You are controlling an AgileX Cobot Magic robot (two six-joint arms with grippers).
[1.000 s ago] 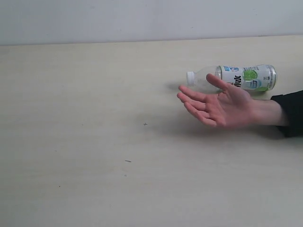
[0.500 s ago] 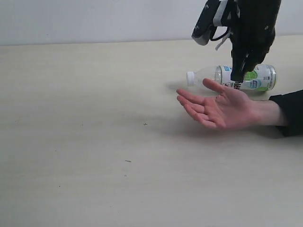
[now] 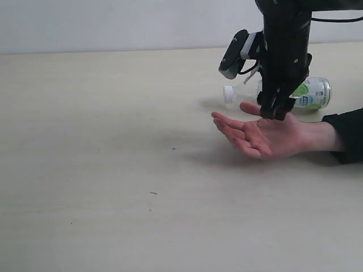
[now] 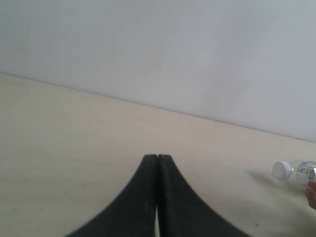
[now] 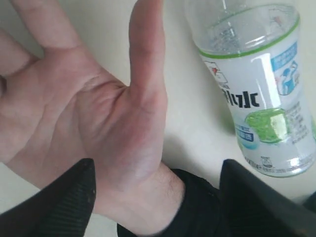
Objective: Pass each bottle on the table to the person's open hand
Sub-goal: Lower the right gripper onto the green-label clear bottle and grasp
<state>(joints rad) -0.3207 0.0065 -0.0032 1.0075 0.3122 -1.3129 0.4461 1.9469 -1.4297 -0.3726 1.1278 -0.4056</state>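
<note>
Exterior view: one clear plastic bottle with a white cap and a green and blue label lies on its side on the pale worktop, cap pointing toward the left of that view, just beyond the person's hand. The hand rests palm up with the fingers spread, evidently offered as the place to receive the bottle, and it sits near the bottle so the carry should be short. The right end effector hangs just above the heel of the palm. The right wrist view shows its two dark fingers spread wide with nothing between them, framing the wrist rather than the bottle, which lies off to one side by the thumb. By my reading the grasp has not begun, and the end effector would need to shift past the thumb and close across the bottle's round body, since a lying bottle offers its sides and may roll if nudged. The left end effector is pressed closed and empty, well apart from the bottle, probably idle because the work lies on the other arm's side.
</note>
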